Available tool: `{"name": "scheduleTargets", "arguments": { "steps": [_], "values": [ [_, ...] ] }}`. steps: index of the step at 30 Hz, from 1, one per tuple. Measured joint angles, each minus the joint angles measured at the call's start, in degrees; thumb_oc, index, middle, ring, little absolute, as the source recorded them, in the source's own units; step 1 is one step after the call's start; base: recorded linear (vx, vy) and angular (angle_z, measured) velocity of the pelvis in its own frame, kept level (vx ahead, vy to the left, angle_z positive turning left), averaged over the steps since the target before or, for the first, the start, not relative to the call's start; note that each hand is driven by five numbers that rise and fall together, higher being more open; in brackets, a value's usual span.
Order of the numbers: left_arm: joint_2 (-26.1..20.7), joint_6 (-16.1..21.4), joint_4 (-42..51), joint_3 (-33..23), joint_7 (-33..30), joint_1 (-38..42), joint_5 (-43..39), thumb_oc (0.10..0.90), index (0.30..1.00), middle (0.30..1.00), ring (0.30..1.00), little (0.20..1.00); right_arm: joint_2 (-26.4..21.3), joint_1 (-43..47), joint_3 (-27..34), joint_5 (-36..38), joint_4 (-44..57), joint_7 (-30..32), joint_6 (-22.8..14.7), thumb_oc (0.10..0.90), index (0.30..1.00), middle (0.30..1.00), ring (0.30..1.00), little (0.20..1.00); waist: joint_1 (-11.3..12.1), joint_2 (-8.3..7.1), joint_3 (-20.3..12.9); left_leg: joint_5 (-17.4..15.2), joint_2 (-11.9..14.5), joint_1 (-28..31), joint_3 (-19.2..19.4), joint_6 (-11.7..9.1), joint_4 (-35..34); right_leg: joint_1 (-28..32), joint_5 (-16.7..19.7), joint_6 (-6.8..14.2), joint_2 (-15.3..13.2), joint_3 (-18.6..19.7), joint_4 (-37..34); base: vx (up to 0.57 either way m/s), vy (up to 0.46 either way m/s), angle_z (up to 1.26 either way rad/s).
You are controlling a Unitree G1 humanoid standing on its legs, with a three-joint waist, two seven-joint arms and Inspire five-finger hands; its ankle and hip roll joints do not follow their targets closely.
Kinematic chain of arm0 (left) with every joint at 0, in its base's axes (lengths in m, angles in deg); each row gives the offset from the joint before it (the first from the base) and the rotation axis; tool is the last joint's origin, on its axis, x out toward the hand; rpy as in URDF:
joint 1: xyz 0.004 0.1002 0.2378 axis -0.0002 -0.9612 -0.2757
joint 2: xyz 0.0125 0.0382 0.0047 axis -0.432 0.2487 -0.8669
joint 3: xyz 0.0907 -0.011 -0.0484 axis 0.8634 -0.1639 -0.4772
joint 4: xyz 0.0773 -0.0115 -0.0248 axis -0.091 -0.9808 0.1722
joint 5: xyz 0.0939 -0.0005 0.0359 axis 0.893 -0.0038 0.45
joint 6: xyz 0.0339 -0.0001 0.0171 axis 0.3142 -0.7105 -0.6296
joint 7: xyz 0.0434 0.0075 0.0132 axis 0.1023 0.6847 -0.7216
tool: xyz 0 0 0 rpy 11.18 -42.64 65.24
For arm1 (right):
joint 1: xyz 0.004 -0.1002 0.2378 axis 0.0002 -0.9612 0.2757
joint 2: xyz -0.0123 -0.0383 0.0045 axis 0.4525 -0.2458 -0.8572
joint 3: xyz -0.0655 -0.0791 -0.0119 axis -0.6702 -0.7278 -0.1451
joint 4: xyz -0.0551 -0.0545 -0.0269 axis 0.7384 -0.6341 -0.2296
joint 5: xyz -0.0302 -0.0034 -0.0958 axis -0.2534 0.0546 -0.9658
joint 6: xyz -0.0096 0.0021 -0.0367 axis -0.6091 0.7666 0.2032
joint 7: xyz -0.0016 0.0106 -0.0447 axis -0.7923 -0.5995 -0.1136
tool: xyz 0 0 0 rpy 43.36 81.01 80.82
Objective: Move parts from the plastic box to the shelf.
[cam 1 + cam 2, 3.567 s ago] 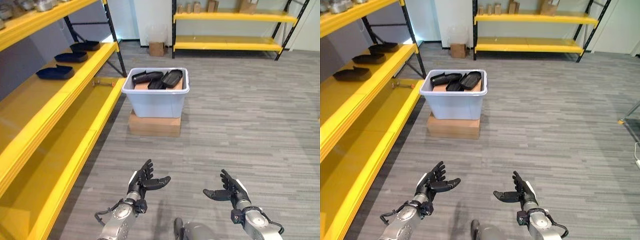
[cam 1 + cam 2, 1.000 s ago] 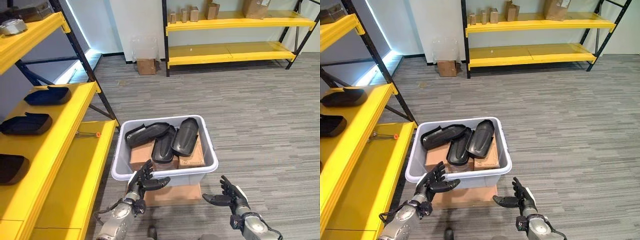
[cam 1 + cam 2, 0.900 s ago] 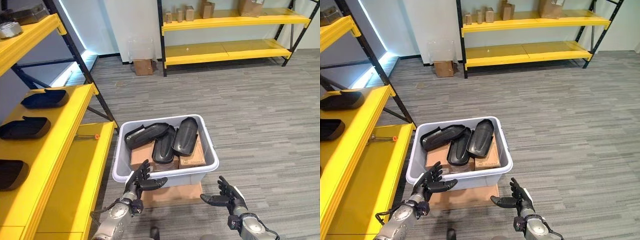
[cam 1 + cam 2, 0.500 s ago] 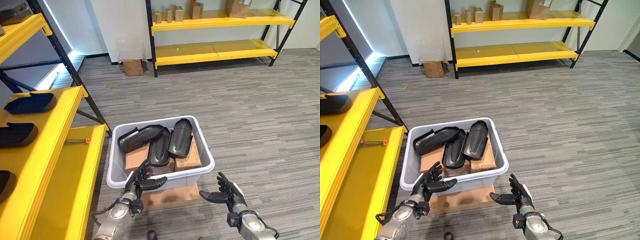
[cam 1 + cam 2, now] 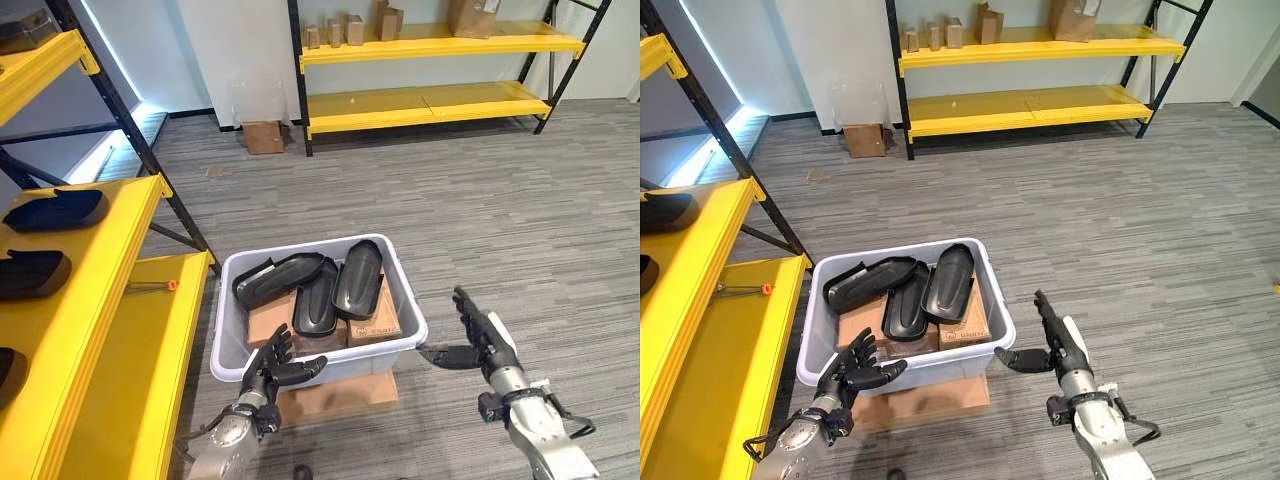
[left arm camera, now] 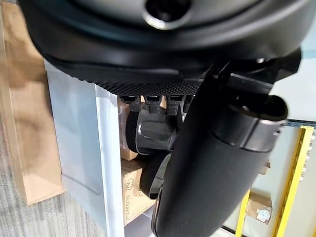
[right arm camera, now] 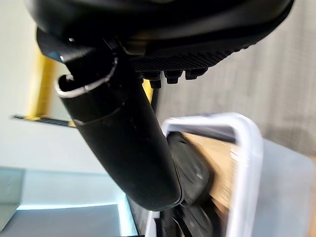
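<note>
Parts [image 5: 318, 290] lie heaped in the plastic box [image 5: 318, 358] beside the shelf [image 5: 90, 290]; left hand [image 5: 275, 368] and right hand [image 5: 478, 338] hover empty, fingers spread. Risk as I judge it: the overlapping pieces shift or one drags another out

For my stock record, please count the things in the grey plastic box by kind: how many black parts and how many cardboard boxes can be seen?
Black parts: 3
Cardboard boxes: 2
Total: 5, all inside the plastic box.
</note>
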Motion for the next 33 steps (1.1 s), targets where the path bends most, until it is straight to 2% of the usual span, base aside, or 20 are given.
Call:
{"name": "scheduleTargets", "arguments": {
  "steps": [5, 9, 12, 16, 18, 20, 24, 28, 33],
  "values": [
    [0.12, 0.06, 0.10, -0.13, -0.04, -0.43, 0.02, 0.900, 1.000, 1.000, 1.000, 1.000, -0.22, 5.59, -0.11, -5.67, -0.20, 2.12, 0.15, 0.900, 1.000, 1.000, 1.000, 1.000, 0.23, -0.06, -0.03, 0.02, 0.04, -0.25, -0.59, -0.04, -0.07, 1.25, 1.15, 0.00, 0.05, -0.83, -2.40, 0.00, 0.015, 0.06],
    [0.13, 0.08, 0.27, -0.16, -0.09, -0.64, 0.02, 0.900, 1.000, 1.000, 1.000, 1.000, -0.12, 10.88, -2.35, -6.33, -0.22, 3.78, 0.33, 0.900, 1.000, 1.000, 1.000, 1.000, 1.44, -0.06, -0.03, 0.02, -0.02, -0.34, -0.83, -0.03, -0.12, 1.36, 1.25, -0.04, 0.03, -1.04, -2.80, 0.00, 0.010, 0.02],
    [0.17, 0.15, 0.43, -0.26, -0.27, -0.90, -0.08, 0.900, 1.000, 1.000, 1.000, 1.000, 1.25, 15.81, -5.75, -6.15, -2.85, 5.31, 0.53, 0.900, 1.000, 1.000, 1.000, 1.000, 2.29, -0.14, -0.04, 0.02, -0.08, -0.76, -1.45, -0.04, -0.04, 1.70, 1.31, -0.13, 0.07, -1.67, -3.20, 0.00, 0.013, 0.09],
    [0.11, 0.14, 1.05, -0.29, -0.46, -1.12, -0.14, 0.900, 1.000, 1.000, 1.000, 1.000, 1.94, 18.12, -9.64, -6.33, -3.14, 5.40, 1.34, 0.900, 1.000, 1.000, 1.000, 1.000, 4.13, -0.19, -0.04, 0.03, -0.36, -1.61, -2.72, -0.05, 0.04, 2.10, 1.37, -0.18, -0.04, -2.99, -3.88, -0.01, 0.006, 0.14],
    [-0.07, 0.14, 1.08, -0.19, -0.48, -0.98, -0.21, 0.900, 1.000, 1.000, 1.000, 1.000, 2.30, 20.43, -11.61, -6.72, -5.88, 5.50, 1.46, 0.900, 1.000, 1.000, 1.000, 1.000, 4.64, -0.27, -0.02, 0.06, -0.39, -2.15, -3.04, -0.07, 0.13, 1.89, 1.38, -0.18, -0.06, -3.39, -4.11, -0.03, 0.004, 0.15],
    [-0.69, 0.12, 1.18, 0.67, -0.50, -1.02, -0.24, 0.900, 1.000, 1.000, 1.000, 1.000, 5.01, 24.06, -13.56, -7.49, -12.92, 6.02, 3.26, 0.900, 1.000, 1.000, 1.000, 1.000, 5.72, -0.54, -0.02, 0.07, -0.44, -2.68, -3.44, -0.09, 0.18, 1.92, 1.40, -0.20, -0.07, -4.07, -4.57, -0.05, 0.002, 0.10],
    [-0.78, 0.12, 1.23, 1.08, -0.53, -0.94, -0.34, 0.900, 1.000, 1.000, 1.000, 1.000, 6.74, 24.79, -14.52, -7.39, -16.17, 6.67, 4.32, 0.900, 1.000, 1.000, 1.000, 1.000, 6.71, -0.64, 0.01, 0.22, -0.46, -4.43, -4.36, -0.25, 0.34, 0.98, 1.52, -0.23, 0.04, -4.67, -4.99, -0.07, -0.004, 0.11],
    [-0.91, 0.10, 1.23, 1.17, -1.53, -0.73, -0.41, 0.900, 1.000, 1.000, 1.000, 1.000, 8.63, 26.17, -17.81, -7.33, -18.07, 7.13, 5.39, 0.900, 1.000, 1.000, 1.000, 1.000, 6.73, -0.66, 0.26, 0.26, -0.44, -6.28, -4.47, -0.29, 0.53, -0.49, 1.78, -0.28, 0.12, -4.86, -5.47, -0.05, -0.004, 0.02],
    [-1.18, 0.20, 1.23, 1.67, -1.85, 1.84, -0.42, 0.900, 1.000, 1.000, 1.000, 1.000, 9.13, 27.69, -18.72, -7.33, -18.08, 7.31, 5.59, 0.900, 1.000, 1.000, 1.000, 1.000, 7.19, -0.53, 3.02, 0.30, -0.40, -8.80, -4.87, -0.34, 1.51, -2.41, 1.92, -0.33, 0.20, -5.56, -5.29, -0.09, -0.002, 0.04]
  ]
}}
